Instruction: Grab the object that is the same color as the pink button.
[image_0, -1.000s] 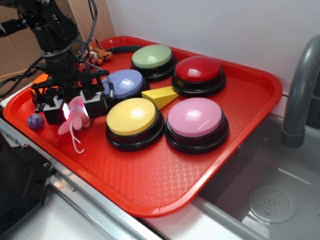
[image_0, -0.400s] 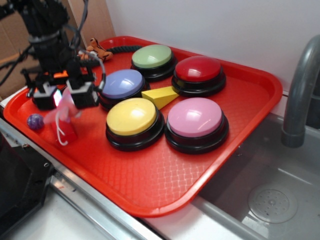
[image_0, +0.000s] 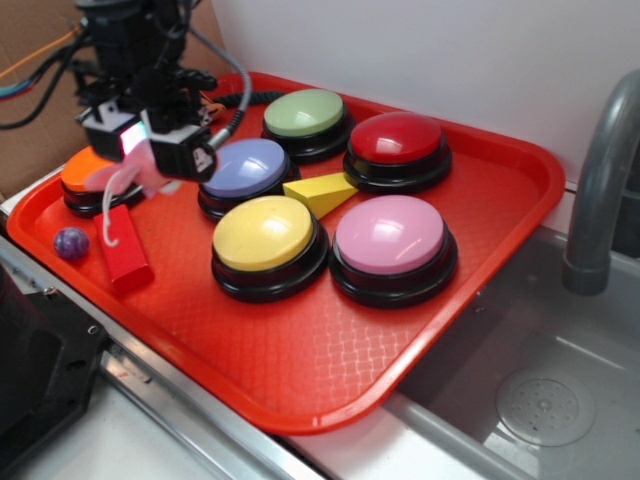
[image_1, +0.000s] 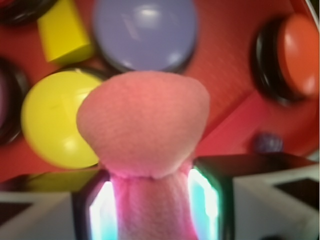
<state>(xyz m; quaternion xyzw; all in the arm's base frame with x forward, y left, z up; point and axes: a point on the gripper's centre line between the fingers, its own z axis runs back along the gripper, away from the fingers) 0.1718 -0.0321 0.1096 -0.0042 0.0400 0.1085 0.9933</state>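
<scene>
The gripper (image_0: 143, 147) hangs above the left part of the red tray (image_0: 520, 190), its two fingers pinched on the pink plush toy (image_0: 128, 172), which is lifted clear of the tray surface with its thin white string tail (image_0: 108, 215) dangling below. In the wrist view the toy (image_1: 145, 125) fills the middle of the picture, its narrow lower part squeezed between the glowing fingers (image_1: 102, 210) and its wider lumpy end bulging out past them. Beneath the toy, on the tray, lies a red rectangular block (image_0: 122, 248), with a small purple ball (image_0: 70, 243) just beside it near the tray's left rim and an orange dome button (image_0: 82, 172) partly hidden behind the gripper. The pink button (image_0: 390, 237) sits on its black base toward the tray's right front, well apart from the toy, next to a yellow button (image_0: 266, 235). Behind them stand a lavender-blue button (image_0: 248, 168), a green button (image_0: 304, 113) and a red button (image_0: 397, 140), with a yellow wedge (image_0: 320, 192) lying between the rows. A sink (image_0: 540, 400) with a grey faucet (image_0: 600, 180) is to the right of the tray.
</scene>
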